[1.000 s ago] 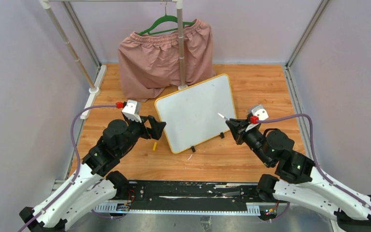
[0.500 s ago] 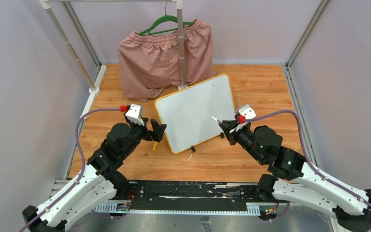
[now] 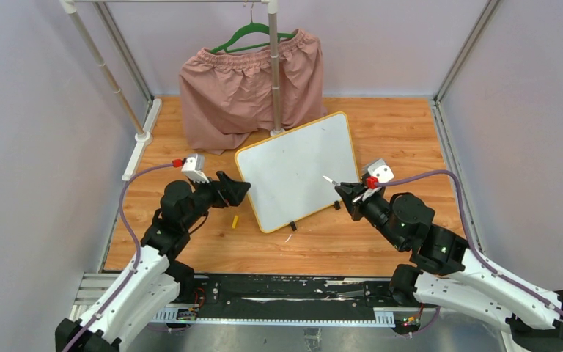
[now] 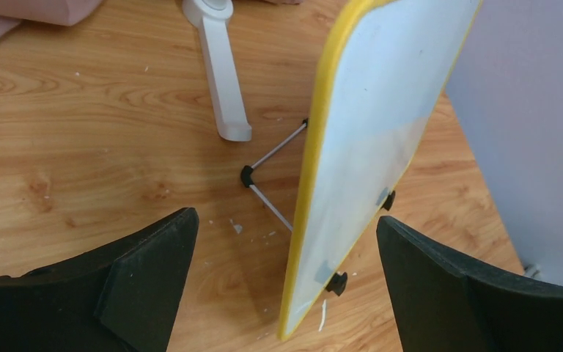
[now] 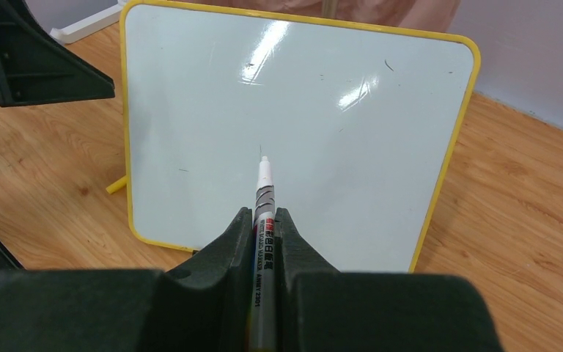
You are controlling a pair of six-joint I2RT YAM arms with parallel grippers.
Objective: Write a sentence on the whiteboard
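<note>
The white rectangular whiteboard with rounded corners and a thin yellow frame (image 3: 297, 172) stands mid-desk on the wooden desk (image 3: 381, 242), propped leaning back on small black feet and a thin wire stand (image 4: 271, 158). Its face (image 5: 293, 110) carries a few faint dark specks and patches of glare.

The right hand (image 3: 346, 192), at about 4 o'clock from the board's middle, is clamped on a slim white marker pen (image 5: 263, 183) whose tip points at the board's lower middle. Whether the tip touches the surface cannot be told.

The left hand (image 3: 236, 189) sits at about 8 o'clock from the board, just beside its left edge, fingers (image 4: 154, 271) spread wide apart with nothing between them; its wrist camera looks along the board's yellow edge (image 4: 315, 183).

A small yellow piece (image 3: 235, 220) lies on the desk at 7 o'clock from the board. Pink fabric shorts (image 3: 249, 88) on a green hanger (image 3: 253, 33) hang at 12 o'clock behind it.
</note>
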